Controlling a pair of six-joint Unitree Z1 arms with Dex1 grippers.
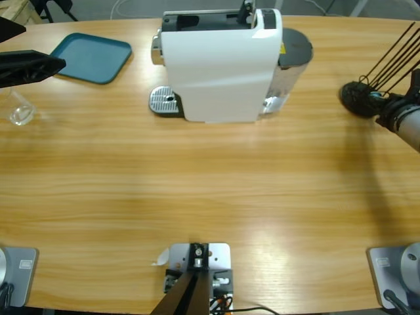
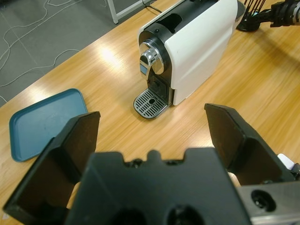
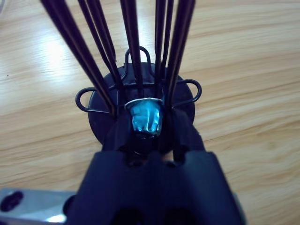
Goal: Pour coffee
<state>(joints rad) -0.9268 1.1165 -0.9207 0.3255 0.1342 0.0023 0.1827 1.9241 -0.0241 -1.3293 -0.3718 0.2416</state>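
Observation:
The white coffee machine [image 1: 220,65] stands at the back middle of the table, with its drip grate [image 1: 164,102] on its left. No coffee shows in any view. A clear empty glass [image 1: 18,108] sits at the far left. My left gripper [image 1: 56,65] hovers open above and behind the glass. In its wrist view the gripper [image 2: 152,115] faces the machine [image 2: 197,47] and holds nothing. My right gripper [image 3: 145,133] is shut on a small blue capsule [image 3: 146,117]. The capsule sits at the foot of a black wire rack [image 3: 96,117], which stands at the table's right [image 1: 354,98].
A teal tray [image 1: 95,58] lies at the back left, beside the machine, and shows again in the left wrist view [image 2: 44,122]. The rack's thin black wires [image 1: 394,52] rise around the right gripper. Bare wooden table [image 1: 210,190] stretches across the front.

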